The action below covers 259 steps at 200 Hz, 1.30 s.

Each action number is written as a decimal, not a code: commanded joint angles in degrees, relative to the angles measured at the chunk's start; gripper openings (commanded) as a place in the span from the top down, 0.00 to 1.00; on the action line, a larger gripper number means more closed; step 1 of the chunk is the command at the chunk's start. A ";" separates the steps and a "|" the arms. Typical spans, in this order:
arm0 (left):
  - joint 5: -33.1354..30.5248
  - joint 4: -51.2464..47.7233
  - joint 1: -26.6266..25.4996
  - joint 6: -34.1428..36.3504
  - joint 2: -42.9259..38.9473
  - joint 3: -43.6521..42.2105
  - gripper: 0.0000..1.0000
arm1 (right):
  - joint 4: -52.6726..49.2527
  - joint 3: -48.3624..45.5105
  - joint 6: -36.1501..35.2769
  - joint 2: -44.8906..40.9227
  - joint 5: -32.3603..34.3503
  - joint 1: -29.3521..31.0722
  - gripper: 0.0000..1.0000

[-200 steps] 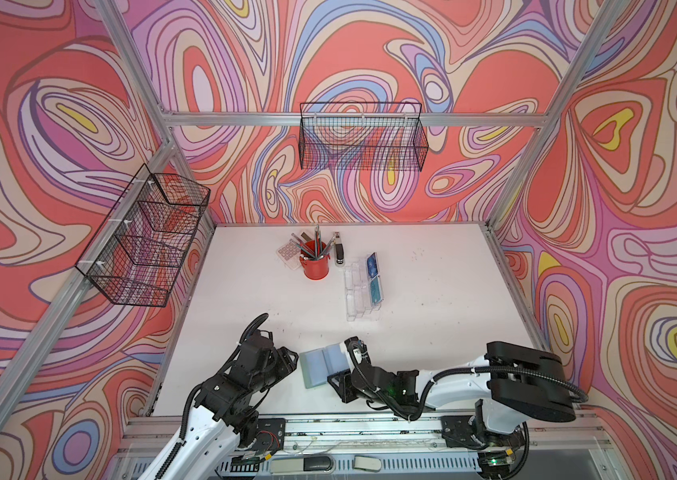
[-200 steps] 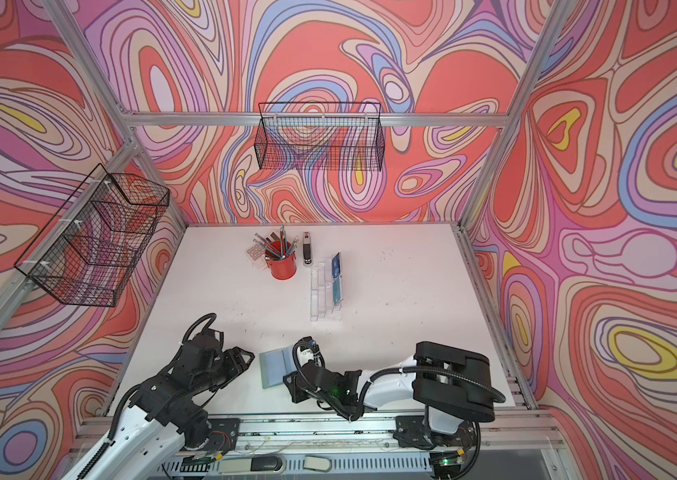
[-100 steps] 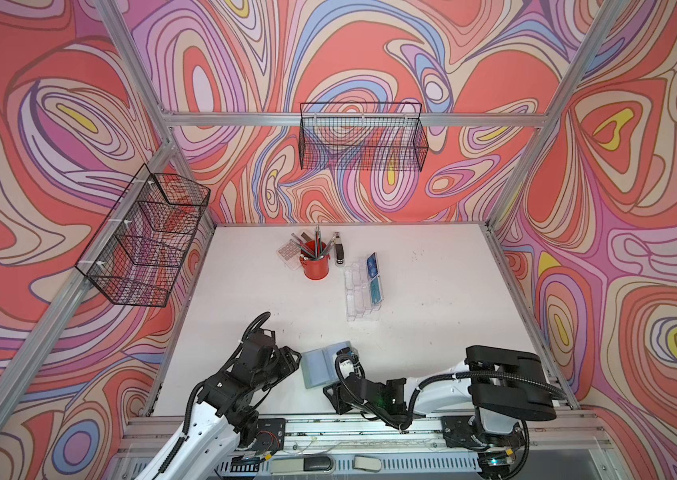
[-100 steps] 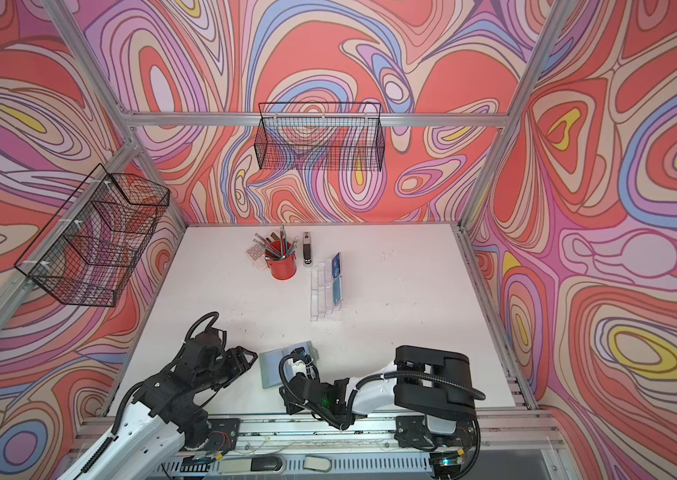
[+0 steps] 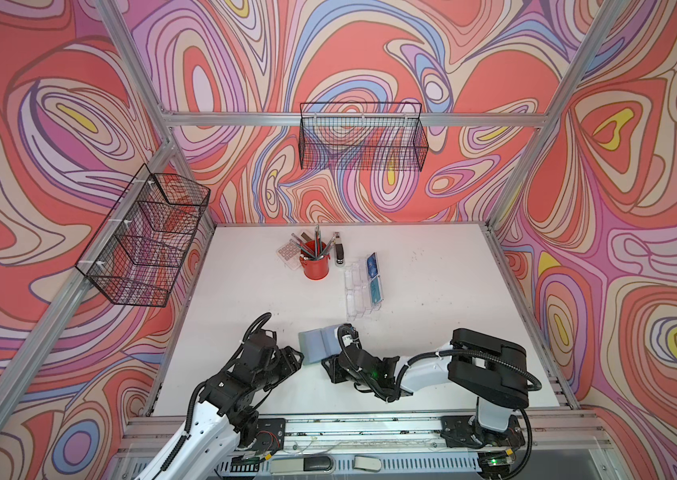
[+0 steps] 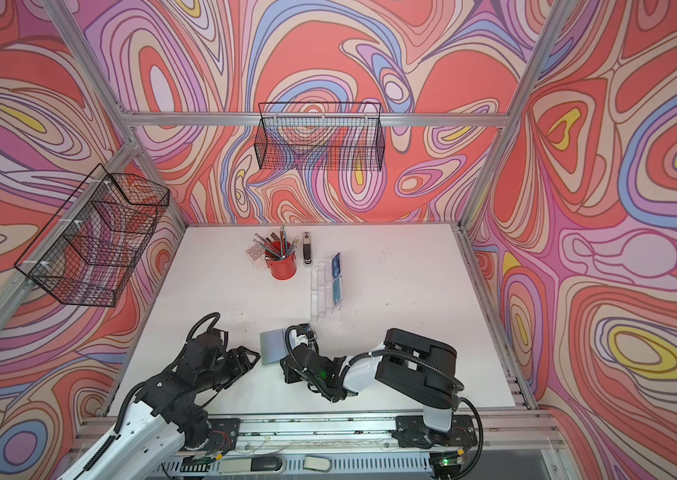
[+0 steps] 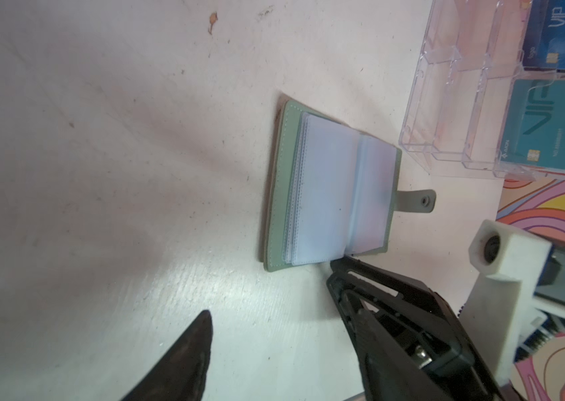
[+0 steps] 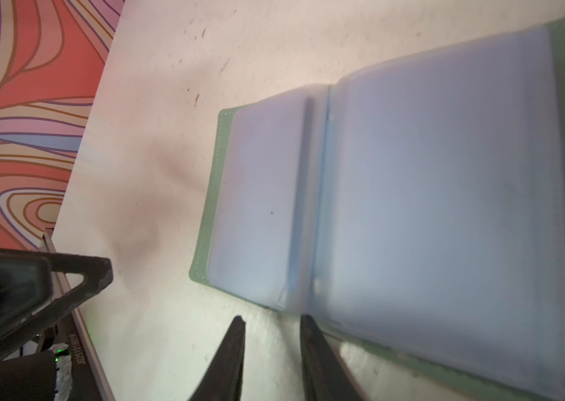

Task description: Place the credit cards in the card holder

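- Left end effector (image 5: 293, 359): low over the worktop (image 5: 432, 316), at 8 o'clock of the card holder. It is close beside the cover but apart from it. Jaws spread, nothing in them.
- Card holder (image 5: 314, 345): lies open and flat, about 7 o'clock of the worktop's middle. Clear sleeves face up and no card shows in them. The snap strap (image 7: 416, 200) sticks out flat from the cover's edge.
- Right end effector (image 8: 274, 333): at 5 o'clock of the holder, tips at its near edge by the spine. There is a narrow gap between the jaws with bare worktop showing through, so it grasps nothing. Cannot tell whether a tip touches the sleeves.
- Clear stand (image 5: 359, 293): at 1 o'clock of the holder, near but apart. Two credit cards (image 7: 539, 121) stand in it, a blue one in the far tier and a teal one nearer. No other colours in view.
- Step, as judged: holder laid open and no card fetched, so loading has not begun.
- Next move calls for one arm to steady the open sleeves. The other reaches to 1 o'clock, pinches a card by its free edge and lifts it clear of the tier. It then feeds the card edge-first into a sleeve mouth; the slot is thin, so alignment matters.
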 commanded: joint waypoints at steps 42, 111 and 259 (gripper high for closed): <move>-17.33 -13.29 -0.25 11.45 4.44 13.43 0.00 | -23.78 4.69 -8.03 -21.77 11.26 -2.34 0.58; -28.46 -16.38 -0.18 7.99 9.24 13.69 0.11 | -40.67 11.07 -14.51 -29.11 12.05 -22.00 0.57; -25.58 -13.23 -0.24 10.35 6.91 12.17 0.06 | -39.63 22.53 -20.73 -11.55 -9.95 -34.73 0.68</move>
